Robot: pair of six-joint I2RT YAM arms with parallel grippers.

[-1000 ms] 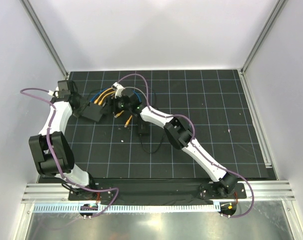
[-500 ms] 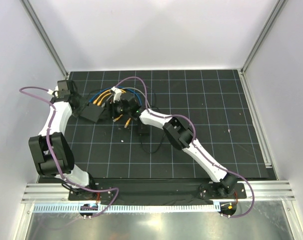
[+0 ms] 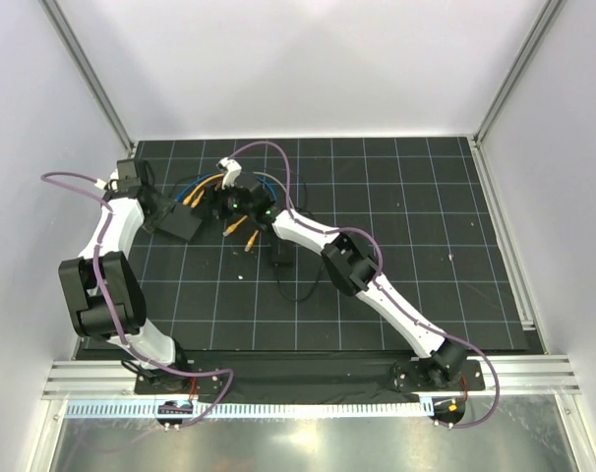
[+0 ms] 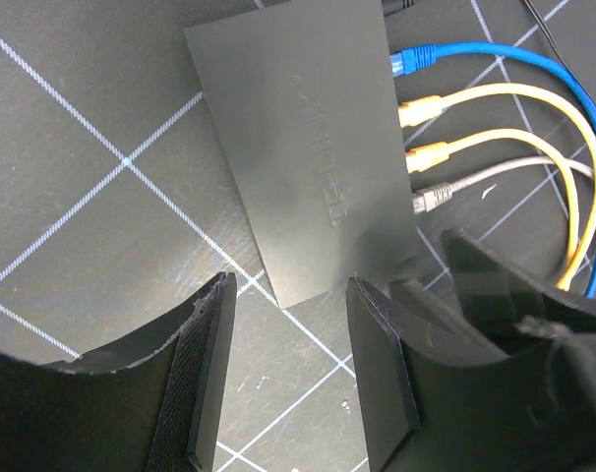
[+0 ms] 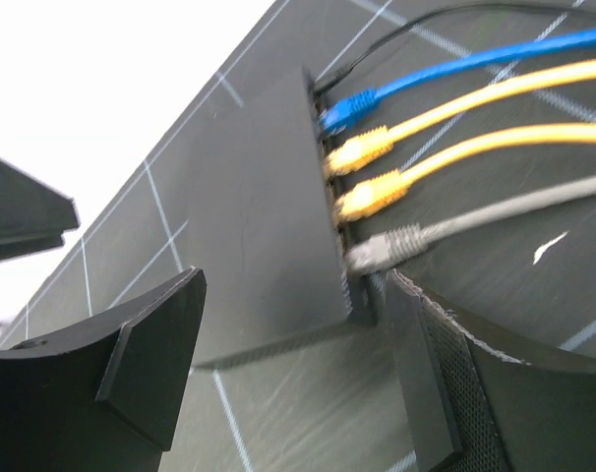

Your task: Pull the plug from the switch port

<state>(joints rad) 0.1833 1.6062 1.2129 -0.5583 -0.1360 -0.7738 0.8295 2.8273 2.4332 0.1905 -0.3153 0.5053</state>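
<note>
The switch [image 3: 180,224] is a flat black box at the back left of the mat. It fills the upper middle of the left wrist view [image 4: 308,147] and shows in the right wrist view [image 5: 268,216]. One side holds a blue plug [image 5: 347,108], two yellow plugs [image 5: 359,149] and a grey plug [image 5: 382,251], all seated; they also show in the left wrist view, the grey plug [image 4: 431,199] nearest. My left gripper [image 4: 288,379] is open, just off the switch's near corner. My right gripper [image 5: 298,364] is open, its right finger [image 5: 446,383] beside the grey plug.
The cables [image 3: 205,185] loop behind the switch. Loose yellow cable ends [image 3: 249,241] lie by the right arm. A small black brick [image 3: 280,258] with a thin black cord [image 3: 298,292] sits mid-mat. The left wall stands close to the left arm [image 3: 111,231].
My right gripper has moved slightly toward the back. The left arm has shifted only slightly. The plugs remain seated.
</note>
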